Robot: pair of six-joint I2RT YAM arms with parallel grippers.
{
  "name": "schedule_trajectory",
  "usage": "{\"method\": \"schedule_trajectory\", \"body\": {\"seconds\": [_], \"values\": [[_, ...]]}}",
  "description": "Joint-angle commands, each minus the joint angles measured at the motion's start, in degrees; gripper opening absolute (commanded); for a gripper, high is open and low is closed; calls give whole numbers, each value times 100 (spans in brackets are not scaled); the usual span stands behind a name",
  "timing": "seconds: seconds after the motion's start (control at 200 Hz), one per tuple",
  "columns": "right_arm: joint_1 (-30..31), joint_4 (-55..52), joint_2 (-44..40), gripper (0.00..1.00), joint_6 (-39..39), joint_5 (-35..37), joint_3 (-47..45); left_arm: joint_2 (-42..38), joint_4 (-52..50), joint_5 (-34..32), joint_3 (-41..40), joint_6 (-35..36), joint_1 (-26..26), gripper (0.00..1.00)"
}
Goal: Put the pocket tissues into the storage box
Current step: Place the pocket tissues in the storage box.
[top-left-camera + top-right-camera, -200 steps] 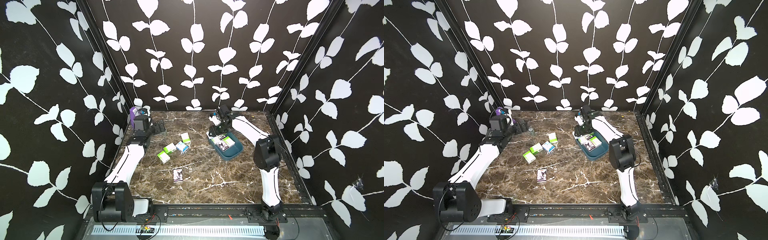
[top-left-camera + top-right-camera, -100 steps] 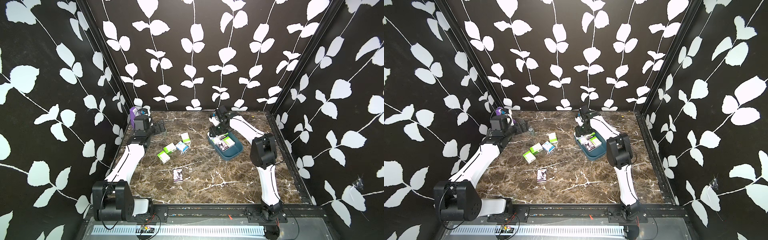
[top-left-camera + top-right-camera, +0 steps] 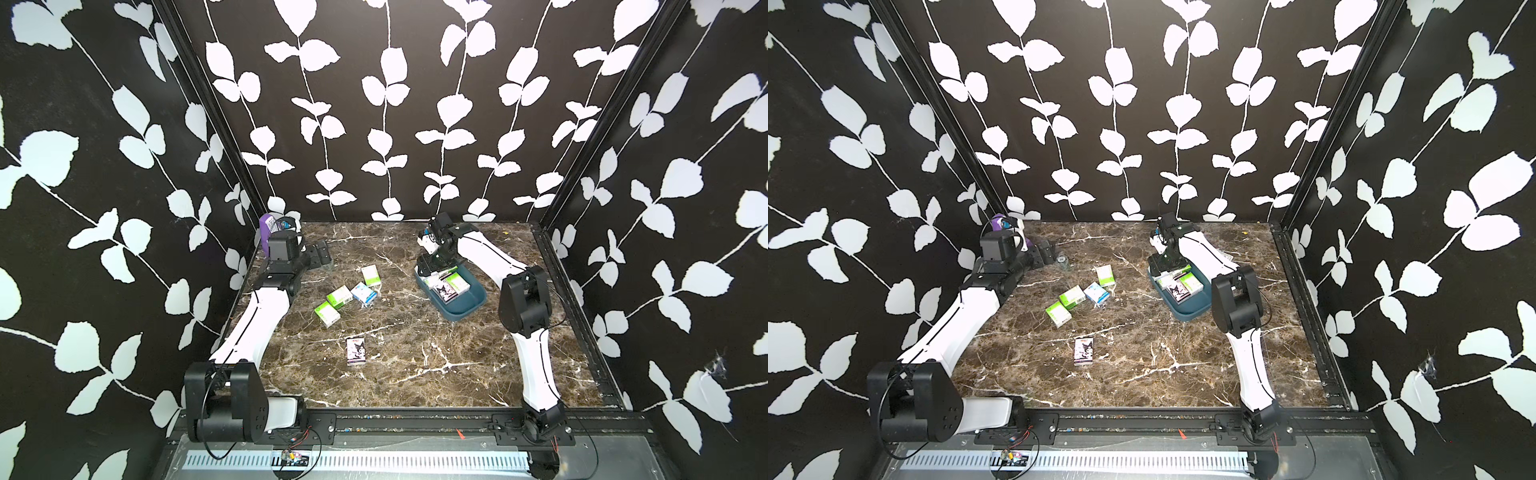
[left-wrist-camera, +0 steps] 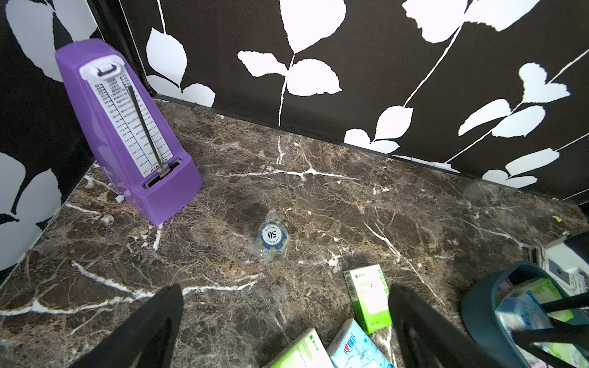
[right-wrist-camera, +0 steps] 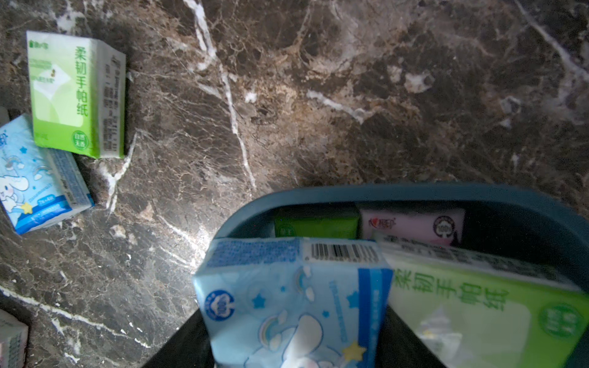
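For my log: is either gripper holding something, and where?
Left gripper: nothing. Right gripper: jaws flank a blue tissue pack's sides; whether they grip cannot be told.

On the table (image 3: 415, 374), the storage box (image 3: 463, 306) sits right of the middle and toward the back, askew to the table's edges. Several pocket tissues (image 3: 448, 289) lie in its rear half, some resting on others. Left of the box, about mid-table, four more packs (image 3: 364, 293) lie in a loose cluster. A single pack (image 3: 356, 351) lies apart, in front of that cluster. The metronome (image 4: 127, 127) stands in the back left corner, with a chip (image 4: 271, 235) on the table near it, to its right and behind the cluster.
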Motion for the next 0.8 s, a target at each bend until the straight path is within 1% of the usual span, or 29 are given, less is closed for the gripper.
{"method": "schedule_trajectory", "body": {"seconds": [0.0, 0.29, 0.435, 0.535, 0.79], "values": [[8, -165, 138, 75, -102, 240, 379, -69, 11, 34, 87, 28, 31, 99], [8, -267, -90, 83, -190, 423, 498, -86, -8, 25, 76, 28, 24, 99], [1, -267, -291, 85, -204, 511, 469, -69, 11, 59, 76, 4, 25, 99], [15, -245, -429, 84, -182, 531, 433, -66, 17, 57, 78, -8, 26, 99], [63, 130, -865, 77, 39, 313, 27, -72, 29, 53, 63, -7, 26, 99]]}}
